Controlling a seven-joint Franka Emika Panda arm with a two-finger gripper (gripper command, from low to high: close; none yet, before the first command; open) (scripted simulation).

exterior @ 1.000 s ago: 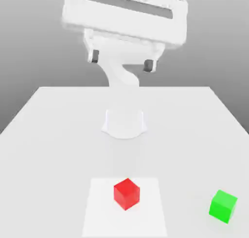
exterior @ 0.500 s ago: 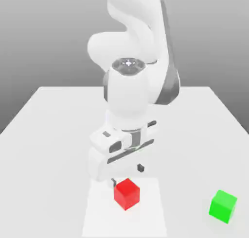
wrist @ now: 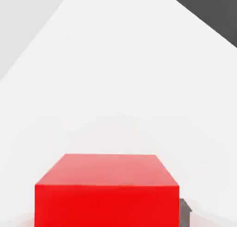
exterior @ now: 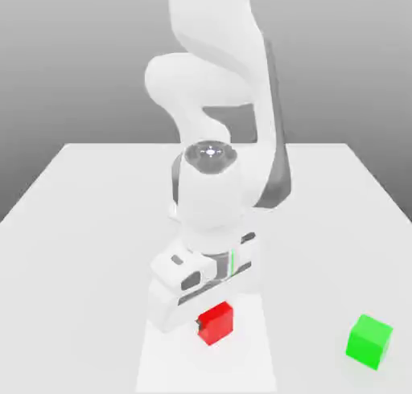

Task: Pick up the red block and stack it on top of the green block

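The red block [exterior: 218,323] rests on a paler square patch of the white table [exterior: 80,223], near the front. My gripper [exterior: 212,323] has come straight down over it, and the hand covers the cube's top. A dark finger [exterior: 199,327] presses its side on the exterior view's left. In the hand view the red block [wrist: 107,193] looms close, with a grey finger pad [wrist: 185,211] against its edge. The jaws stand shut on the cube. The green block [exterior: 369,342] sits alone to the exterior view's right, well apart from the gripper.
The arm's white links [exterior: 211,191] rise over the middle of the table, behind the hand. The table's surface runs on below both cubes to the bottom of the exterior view.
The arm has come down from high above the table to the red block. The fingers, wide apart half a second ago, have closed against the cube. Neither block has shifted.
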